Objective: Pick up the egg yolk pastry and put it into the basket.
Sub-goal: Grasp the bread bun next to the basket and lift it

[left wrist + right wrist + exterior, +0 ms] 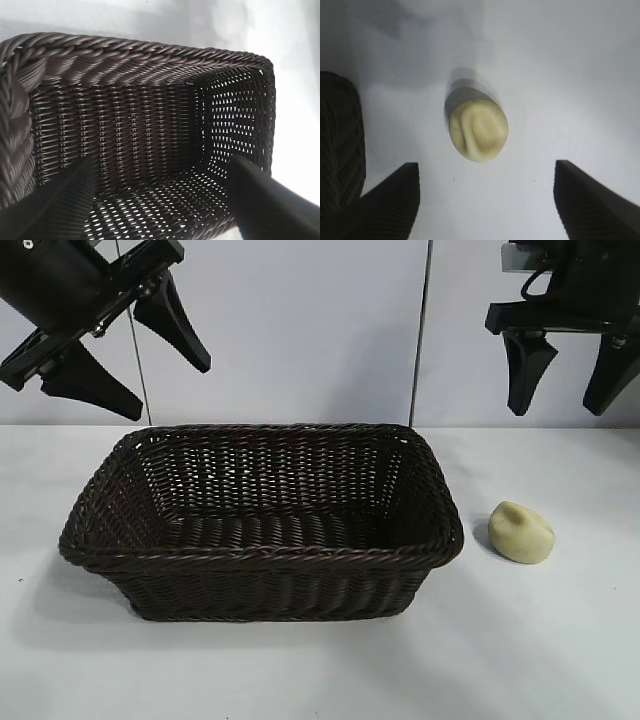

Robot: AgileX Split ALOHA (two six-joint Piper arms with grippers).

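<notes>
Hanging wide open, right claw [568,375] (empty) above pastry [521,532].

White table [560,660], wicker basket [260,560], pastry [521,532]

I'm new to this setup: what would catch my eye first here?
The big dark brown wicker basket fills the middle of the white table, with nothing in it. Just to its right lies a small pale yellow egg yolk pastry, with the open right gripper hanging above it.

A robotics lab test station: a plain white tabletop [560,660] runs to pale seamed wall panels [300,330] along its far edge, with two black arms above.
</notes>
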